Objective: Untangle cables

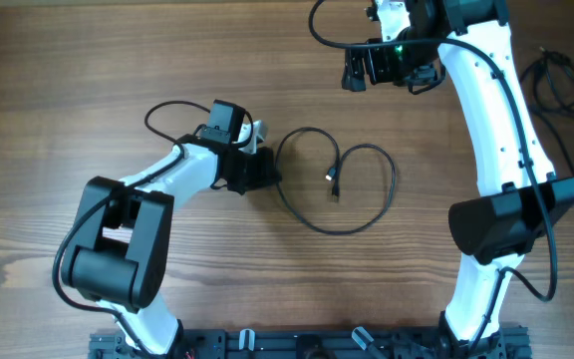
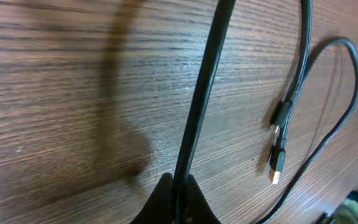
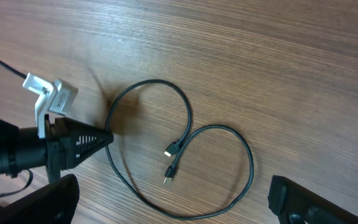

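A thin black cable [image 1: 367, 221] lies on the wooden table in a heart-shaped loop. Its two plug ends [image 1: 333, 182] lie close together in the middle, one with a metallic tip [image 2: 274, 177]. My left gripper [image 1: 270, 179] sits low at the loop's left side and is shut on the cable [image 2: 197, 106], which runs up between its jaws [image 2: 179, 194]. The right wrist view shows the whole loop [image 3: 248, 163] and the left gripper's tip [image 3: 103, 138] on it. My right gripper [image 1: 387, 72] is open and empty, held high over the table's far side, with its fingers [image 3: 176, 205] spread wide.
Thicker black arm wires [image 1: 162, 110] curl at the right edge [image 1: 558, 85] and behind the left wrist. The arms' mounting rail [image 1: 307, 344] runs along the front edge. The right arm [image 1: 496, 150] stretches along the table's right side.
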You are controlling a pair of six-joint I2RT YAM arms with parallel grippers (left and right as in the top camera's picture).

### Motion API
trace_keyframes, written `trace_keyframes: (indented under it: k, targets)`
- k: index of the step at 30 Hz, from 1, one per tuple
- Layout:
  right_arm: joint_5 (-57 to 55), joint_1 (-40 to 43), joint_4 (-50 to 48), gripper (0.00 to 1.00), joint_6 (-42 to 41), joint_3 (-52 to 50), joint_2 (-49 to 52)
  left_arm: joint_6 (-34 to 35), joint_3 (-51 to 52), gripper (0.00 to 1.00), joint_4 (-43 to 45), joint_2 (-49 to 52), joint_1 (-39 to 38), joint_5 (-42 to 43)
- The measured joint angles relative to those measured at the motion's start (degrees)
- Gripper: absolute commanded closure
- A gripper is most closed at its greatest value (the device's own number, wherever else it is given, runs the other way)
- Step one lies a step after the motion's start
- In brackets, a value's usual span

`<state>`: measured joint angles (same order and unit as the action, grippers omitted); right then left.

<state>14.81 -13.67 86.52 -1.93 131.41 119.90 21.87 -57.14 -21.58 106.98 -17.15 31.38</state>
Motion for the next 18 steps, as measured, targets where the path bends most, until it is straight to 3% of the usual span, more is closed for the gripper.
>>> trace_keyframes:
  k: [4, 9, 12, 16, 18]
  targets:
    - [8.1, -0.1, -1.6, 0.00, 6.3, 0.0, 0.0, 5.8, -0.3, 0.96, -0.5, -3.9, 5.5, 3.6]
    - [13.7, -3.2, -2.3, 0.00, 13.2, 0.0, 0.0, 15.9, -3.2, 0.96, 0.3, -18.4, 14.3, 7.0]
    - [14.8, -7.7, -4.8, 0.01, 15.8, 0.0, 0.0, 20.9, -3.4, 0.96, 0.4, -24.6, 15.8, 9.3]
    - [15.2, -12.4, -5.2, 0.01, 19.5, 0.0, 0.1, 28.8, -3.4, 0.96, 0.3, -25.9, 16.8, 11.5]
    - [15.2, -14.1, -5.3, 0.08, 21.7, 0.0, 0.2, 33.4, -3.4, 0.95, 0.3, -25.9, 17.5, 12.8]
